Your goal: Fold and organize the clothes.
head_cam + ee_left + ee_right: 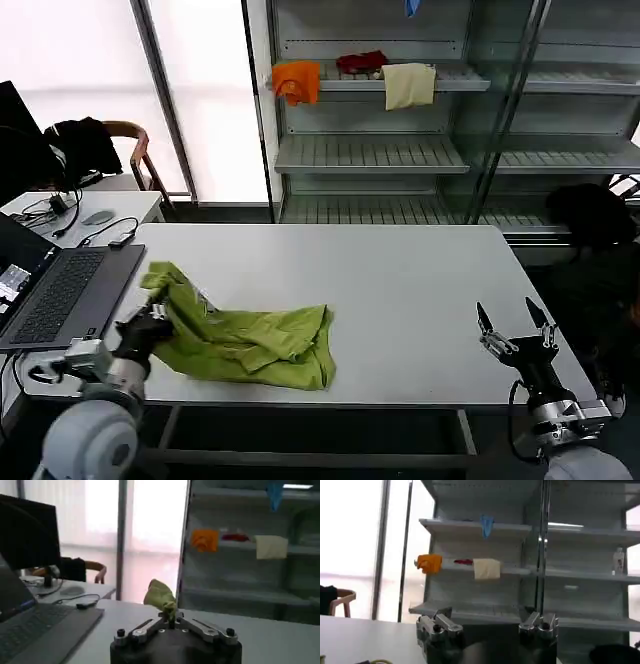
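Table (400,290) centre, right bare; laptop (60,295), cables (95,232) crowd left edge beside T-shirt (250,345).

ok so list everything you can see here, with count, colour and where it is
lime-green cotton T-shirt: one, crumpled on the white table's left front, one end lifted
white table: one, centre
grey laptop: one, open, table's left edge
orange cloth: one, upper shelf, left
red cloth: one, upper shelf, middle
cream cloth: one, hanging off upper shelf
grey metal shelving rack: one, behind the table
wooden chair: one, back left
left gripper: black, shut on the T-shirt's left end
right gripper: black, open, over the table's right front
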